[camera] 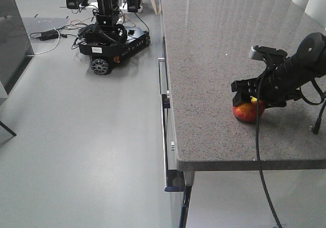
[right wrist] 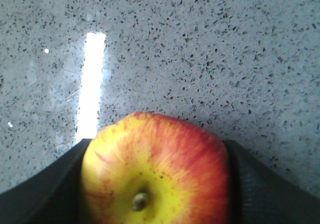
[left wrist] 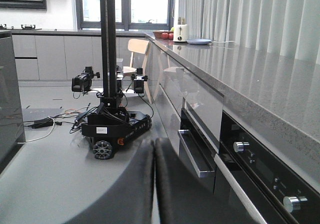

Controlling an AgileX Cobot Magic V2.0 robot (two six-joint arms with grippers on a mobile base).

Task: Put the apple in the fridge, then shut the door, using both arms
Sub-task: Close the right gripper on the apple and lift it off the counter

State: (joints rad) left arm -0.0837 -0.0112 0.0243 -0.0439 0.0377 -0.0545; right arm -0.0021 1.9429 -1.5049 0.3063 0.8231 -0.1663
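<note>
The apple (camera: 248, 111), red with yellow patches, rests on the speckled grey countertop (camera: 224, 49) near its front right part. My right gripper (camera: 248, 101) reaches in from the right and its black fingers press on both sides of the apple. In the right wrist view the apple (right wrist: 155, 179) fills the space between the fingers (right wrist: 45, 189), stem dimple facing the camera. My left gripper (left wrist: 154, 146) is shut and empty, a little above counter height beside the oven. A dark grey fridge side (camera: 9, 39) stands at the far left; its door and inside are out of view.
A black wheeled-base robot (camera: 109, 39) with a tall mast stands on the floor at the back, cables (camera: 46, 34) beside it. The counter front holds an oven with knobs (left wrist: 241, 146) and a drawer handle (left wrist: 195, 156). A toaster (left wrist: 180, 32) sits on the far counter.
</note>
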